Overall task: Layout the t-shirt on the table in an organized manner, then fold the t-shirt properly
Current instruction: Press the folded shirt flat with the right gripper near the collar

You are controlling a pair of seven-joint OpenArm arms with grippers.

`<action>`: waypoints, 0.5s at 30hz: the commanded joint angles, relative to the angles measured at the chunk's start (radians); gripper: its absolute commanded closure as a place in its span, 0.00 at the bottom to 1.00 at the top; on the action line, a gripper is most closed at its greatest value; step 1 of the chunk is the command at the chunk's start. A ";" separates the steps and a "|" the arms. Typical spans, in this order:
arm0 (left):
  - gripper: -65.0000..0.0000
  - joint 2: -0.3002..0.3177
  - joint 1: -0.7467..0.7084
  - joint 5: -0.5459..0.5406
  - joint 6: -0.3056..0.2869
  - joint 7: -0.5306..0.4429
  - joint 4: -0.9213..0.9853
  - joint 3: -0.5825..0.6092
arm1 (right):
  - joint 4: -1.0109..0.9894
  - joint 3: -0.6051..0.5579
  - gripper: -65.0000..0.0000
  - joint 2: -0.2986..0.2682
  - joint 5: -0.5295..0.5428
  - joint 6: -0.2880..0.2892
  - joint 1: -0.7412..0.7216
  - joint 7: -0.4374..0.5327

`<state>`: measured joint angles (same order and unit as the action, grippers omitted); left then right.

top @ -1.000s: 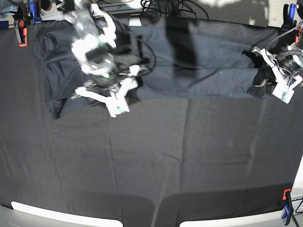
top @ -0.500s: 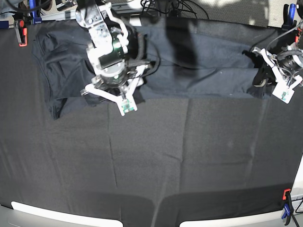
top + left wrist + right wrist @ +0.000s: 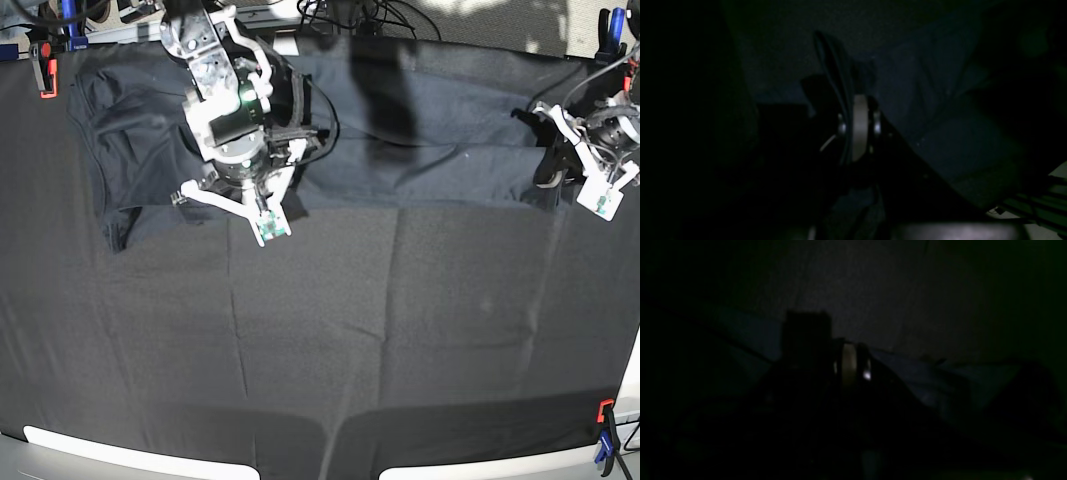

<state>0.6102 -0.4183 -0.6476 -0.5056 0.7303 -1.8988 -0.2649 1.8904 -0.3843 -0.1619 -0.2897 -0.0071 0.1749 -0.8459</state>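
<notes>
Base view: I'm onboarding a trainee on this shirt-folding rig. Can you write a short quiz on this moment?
1. True or false: the t-shirt lies along the far part of the table.
2. Which gripper is at the shirt's end on the base view's right? A) left gripper B) right gripper
3. What colour is the clamp at the table's near corner on the view's right?

Key
1. True; the near part shows only black cloth.
2. A. The left arm appears on that view's right, its gripper shut on the fabric edge.
3. The clamp is red, with a blue one just below.
</notes>
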 commanded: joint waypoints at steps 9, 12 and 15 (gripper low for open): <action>1.00 0.016 0.005 -0.009 -0.003 -0.024 -0.016 -0.011 | 0.015 -0.010 1.00 0.021 -0.103 -0.002 -0.012 0.039; 1.00 0.016 0.005 -0.009 -0.003 -0.023 -0.016 -0.011 | 0.015 -0.010 1.00 0.021 -0.092 -0.002 -0.012 -0.008; 1.00 0.016 0.005 -0.009 -0.003 -0.024 -0.016 -0.011 | 0.014 -0.009 0.73 0.021 -0.093 -0.002 -0.011 -0.041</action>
<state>0.6098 -0.4179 -0.6476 -0.5056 0.7303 -1.8988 -0.2649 1.8904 -0.3950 -0.1440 -0.3672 -0.0063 0.1745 -0.9039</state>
